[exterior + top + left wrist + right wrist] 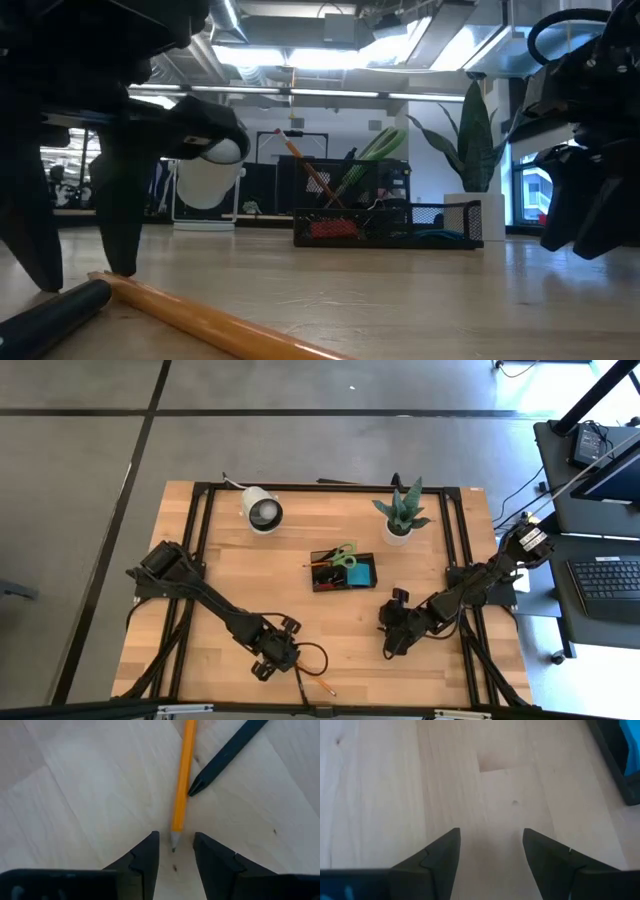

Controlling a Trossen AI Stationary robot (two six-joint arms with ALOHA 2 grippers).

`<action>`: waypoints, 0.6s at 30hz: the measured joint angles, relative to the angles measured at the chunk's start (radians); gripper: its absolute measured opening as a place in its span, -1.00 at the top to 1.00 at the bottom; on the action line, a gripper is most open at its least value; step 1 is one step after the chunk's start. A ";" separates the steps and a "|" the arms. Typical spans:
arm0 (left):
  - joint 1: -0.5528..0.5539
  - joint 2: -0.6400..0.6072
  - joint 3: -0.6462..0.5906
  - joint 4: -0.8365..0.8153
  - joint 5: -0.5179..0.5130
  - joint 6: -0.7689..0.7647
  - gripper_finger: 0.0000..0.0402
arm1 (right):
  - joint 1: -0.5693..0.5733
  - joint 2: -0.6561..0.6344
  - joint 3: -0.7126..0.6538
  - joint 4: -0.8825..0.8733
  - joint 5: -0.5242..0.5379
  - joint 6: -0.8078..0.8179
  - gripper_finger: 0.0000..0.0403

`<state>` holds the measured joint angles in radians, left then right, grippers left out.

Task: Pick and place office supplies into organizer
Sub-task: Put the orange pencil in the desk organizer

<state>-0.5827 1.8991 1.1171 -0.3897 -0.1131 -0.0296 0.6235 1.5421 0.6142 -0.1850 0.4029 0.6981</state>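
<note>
High view, left gripper [268,660]: low over the table's near edge; an orange pencil [318,686] and a black pen [299,683] lie just beyond its tips, toward that edge.
High view, organizer [345,584]: well apart from this gripper, mid-table, already stocked with green-handled scissors [342,554] and a blue pad [361,573].
High view, right gripper [393,640]: waits low over bare wood, beside the organizer.
Low view, pencil [210,322]: flat on the wood, the pen [55,315] touching it; dark fingers stand just behind both.
Left wrist view, pencil [181,785]: sharpened point lies between the parted fingertips [151,845]; nothing gripped, contact not visible.
Handling, judged: light, stiff, smooth and prone to roll; best pinched across the shaft, not the brittle point.
Right wrist view, right gripper [491,840]: about half open, empty, bare wood between the fingers.
</note>
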 joint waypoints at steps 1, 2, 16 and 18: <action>0.000 0.007 0.000 0.003 0.003 0.000 0.40 | 0.000 0.000 0.000 -0.001 -0.007 0.000 -0.09; 0.000 0.014 0.001 0.003 0.006 0.001 0.41 | 0.000 0.000 0.000 -0.001 -0.009 0.000 -0.09; 0.009 0.027 0.001 -0.023 0.016 -0.070 0.69 | 0.000 0.000 0.000 0.001 -0.015 0.001 -0.09; 0.016 0.027 0.001 -0.023 0.016 -0.106 0.73 | 0.000 0.000 0.000 0.001 -0.015 0.001 -0.09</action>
<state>-0.5670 1.9264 1.1183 -0.4126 -0.0967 -0.1359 0.6235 1.5417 0.6144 -0.1841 0.3882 0.6987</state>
